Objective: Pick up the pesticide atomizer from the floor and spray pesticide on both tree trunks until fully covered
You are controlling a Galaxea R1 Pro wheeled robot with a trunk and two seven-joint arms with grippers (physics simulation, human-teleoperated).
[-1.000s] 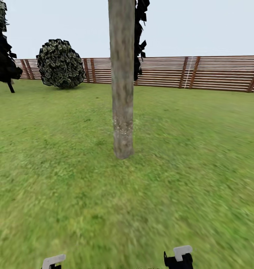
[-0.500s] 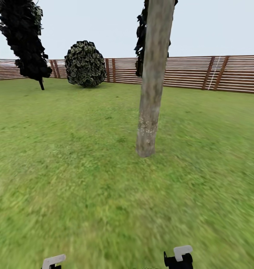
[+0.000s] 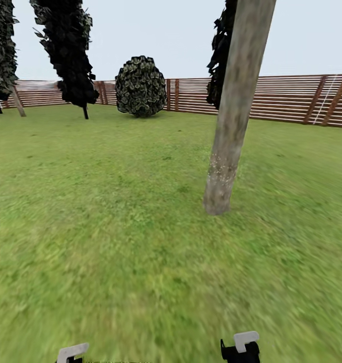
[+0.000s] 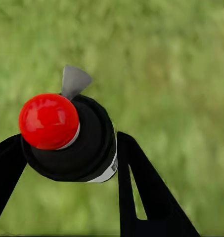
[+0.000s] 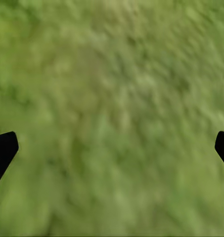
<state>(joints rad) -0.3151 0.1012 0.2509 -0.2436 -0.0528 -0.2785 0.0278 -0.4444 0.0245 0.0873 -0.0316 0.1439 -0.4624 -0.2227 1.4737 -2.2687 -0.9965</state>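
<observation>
While the view swings leftward across the lawn (image 3: 115,242), the thick mottled tree trunk (image 3: 230,131) slides from the picture's middle toward its right side; this reads as the camera turning with the robot, not the tree moving. Two more trees enter left of the trunk, so the turn likely means the robot is leaving this trunk to look for the second one.

Tool state: the left gripper (image 4: 67,163) is clamped on the pesticide atomizer (image 4: 74,136), its black fingers pressed against either side of the dark body, red cap and grey nozzle pointing out over the grass. So the atomizer is off the floor and in hand. The right gripper (image 5: 112,148) is spread wide, fingertips at opposite edges of its view, nothing between them, grass below.

Count, taken from the trunk:
- one thick bare trunk, near, pale speckles low on its bark; whether that is spray I cannot tell.
- one dark leafy mass just behind it.
- one round bush (image 3: 140,86) well left of it, against the fence (image 3: 291,98).
- two dark thin-stemmed trees farther left, the nearer one (image 3: 65,50) beside the bush.
- one pale slanted trunk (image 3: 18,102) far left by the fence, possibly the second target.
</observation>
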